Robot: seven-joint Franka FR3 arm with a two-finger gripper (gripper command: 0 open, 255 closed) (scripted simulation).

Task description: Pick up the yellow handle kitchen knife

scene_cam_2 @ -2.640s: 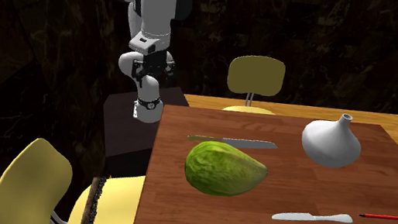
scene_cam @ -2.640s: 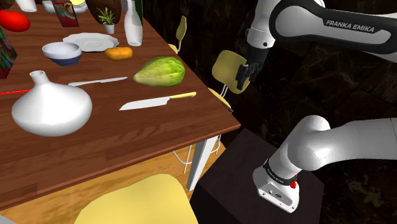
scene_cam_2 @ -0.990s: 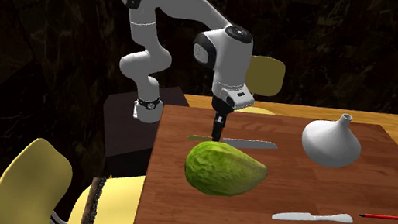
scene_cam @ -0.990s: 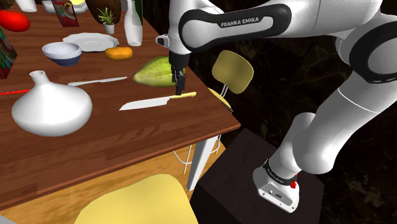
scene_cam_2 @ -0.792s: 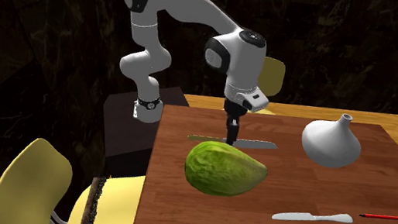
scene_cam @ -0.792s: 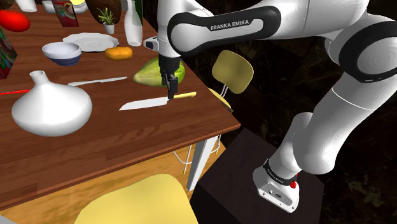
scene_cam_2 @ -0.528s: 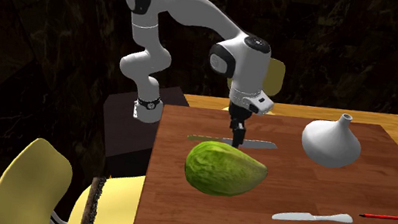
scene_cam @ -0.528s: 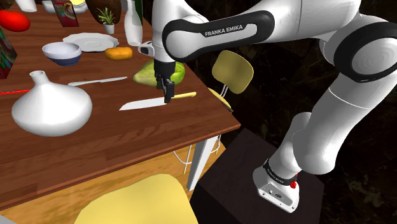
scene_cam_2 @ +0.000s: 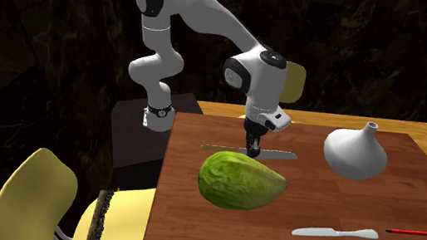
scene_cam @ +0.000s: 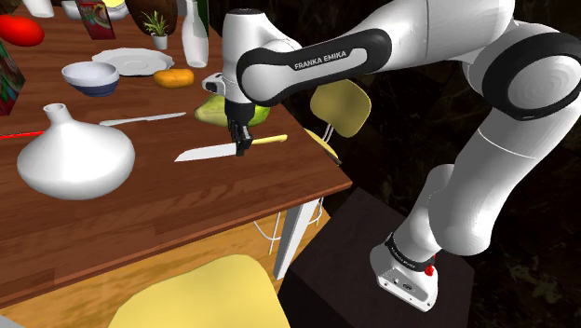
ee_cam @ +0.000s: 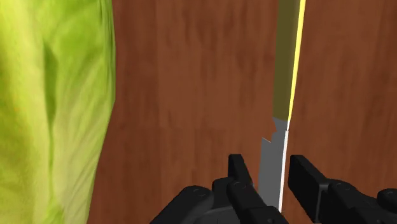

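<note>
The knife lies flat on the brown wooden table, grey blade toward the shoulder view's left, yellow handle near the table's edge. My black gripper is down on it where blade meets handle, also seen as gripper over the knife. In the wrist view the gripper straddles the blade; one fingertip is against it, and a sliver of table shows before the other fingertip. The handle runs on ahead. The knife rests on the wood.
A big green fruit lies just beyond the gripper, also seen as fruit and fruit. A white round vase, a second grey knife, a bowl and a plate stand further left. Yellow chairs flank the table.
The arm swung in over the table and lowered onto the knife's blade next to the handle. The fingers have drawn much closer together around the blade.
</note>
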